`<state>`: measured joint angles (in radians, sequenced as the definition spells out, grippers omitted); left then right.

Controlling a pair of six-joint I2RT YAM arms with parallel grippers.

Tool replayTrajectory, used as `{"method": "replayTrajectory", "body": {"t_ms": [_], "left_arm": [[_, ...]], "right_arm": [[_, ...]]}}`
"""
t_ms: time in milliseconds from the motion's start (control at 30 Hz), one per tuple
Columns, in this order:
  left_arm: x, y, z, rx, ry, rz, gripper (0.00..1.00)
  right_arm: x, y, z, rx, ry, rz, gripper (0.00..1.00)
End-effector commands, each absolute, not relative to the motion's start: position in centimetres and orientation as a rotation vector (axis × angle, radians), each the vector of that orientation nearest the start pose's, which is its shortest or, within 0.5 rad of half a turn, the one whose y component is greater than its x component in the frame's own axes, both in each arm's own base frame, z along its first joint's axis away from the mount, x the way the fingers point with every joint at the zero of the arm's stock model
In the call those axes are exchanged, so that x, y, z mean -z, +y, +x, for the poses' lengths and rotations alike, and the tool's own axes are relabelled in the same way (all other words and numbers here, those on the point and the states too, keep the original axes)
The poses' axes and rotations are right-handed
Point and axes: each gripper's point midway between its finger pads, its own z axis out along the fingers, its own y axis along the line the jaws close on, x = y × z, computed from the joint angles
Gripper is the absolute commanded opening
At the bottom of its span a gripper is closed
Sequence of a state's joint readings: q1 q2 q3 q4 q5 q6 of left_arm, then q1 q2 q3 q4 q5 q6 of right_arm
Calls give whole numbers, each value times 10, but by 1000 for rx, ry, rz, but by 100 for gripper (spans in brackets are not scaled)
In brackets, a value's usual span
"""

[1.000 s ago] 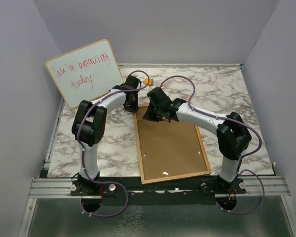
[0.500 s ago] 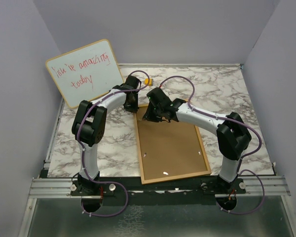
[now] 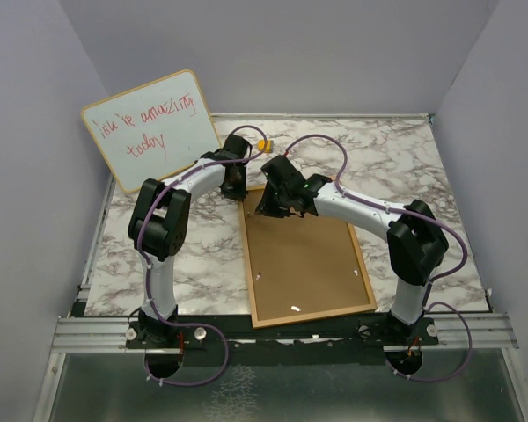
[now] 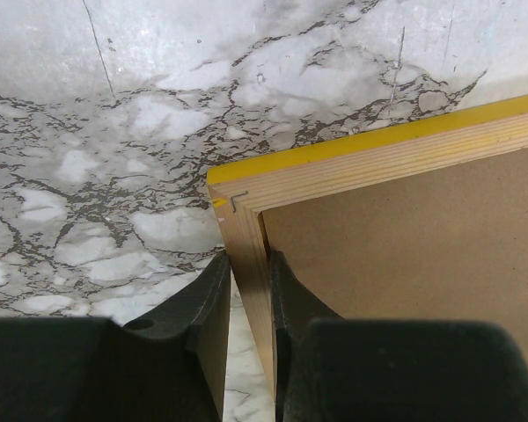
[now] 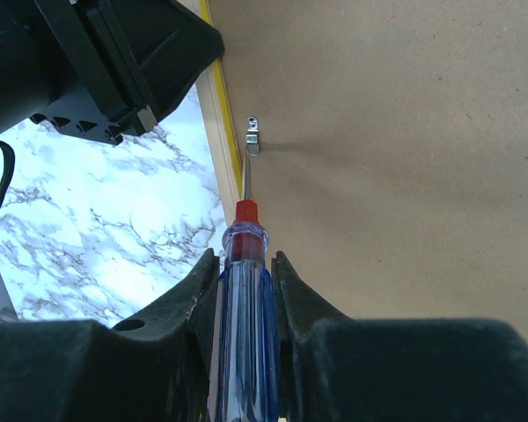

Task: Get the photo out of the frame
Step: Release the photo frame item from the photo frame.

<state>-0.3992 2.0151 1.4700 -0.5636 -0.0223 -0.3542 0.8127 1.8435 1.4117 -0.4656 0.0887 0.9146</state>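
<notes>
- Nothing has moved since a second ago: both arms and the frame (image 3: 304, 255) hold position.
- Count: one frame, one screwdriver (image 5: 244, 343), one whiteboard (image 3: 150, 127), two grippers.
- Frame: thin yellow edge, brown back up, flat on the marble table (image 3: 405, 158); photo cannot be seen.
- Left gripper (image 4: 249, 268) clamped on the frame's side rail, near a corner.
- Right gripper (image 5: 245, 268) clamped on the screwdriver, tip at a metal clip (image 5: 253, 136) on the frame's back.

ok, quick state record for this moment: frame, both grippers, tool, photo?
frame: lying on the marble table, brown backing up
left gripper: shut on the frame's rail at its far left corner
right gripper: shut on a blue-handled screwdriver
screwdriver tip: at a metal clip on the backing
photo: not visible
</notes>
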Motion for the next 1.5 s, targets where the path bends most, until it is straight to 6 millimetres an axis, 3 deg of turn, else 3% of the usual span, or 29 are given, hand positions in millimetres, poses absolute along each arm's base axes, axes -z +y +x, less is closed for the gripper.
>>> {"method": "replayTrajectory", "body": {"t_ms": [0, 633, 1000, 1467], "left_arm": [[-26, -182, 405, 199, 2744, 105, 0], [-26, -182, 404, 198, 2747, 107, 0], [-26, -182, 404, 198, 2745, 107, 0], [-28, -182, 405, 199, 2742, 107, 0]], "right_arm": [[-111, 349, 306, -549, 2588, 146, 1], [-120, 341, 307, -494, 2567, 160, 0], [-151, 360, 300, -717, 2493, 99, 1], [-116, 354, 308, -575, 2565, 174, 0]]}}
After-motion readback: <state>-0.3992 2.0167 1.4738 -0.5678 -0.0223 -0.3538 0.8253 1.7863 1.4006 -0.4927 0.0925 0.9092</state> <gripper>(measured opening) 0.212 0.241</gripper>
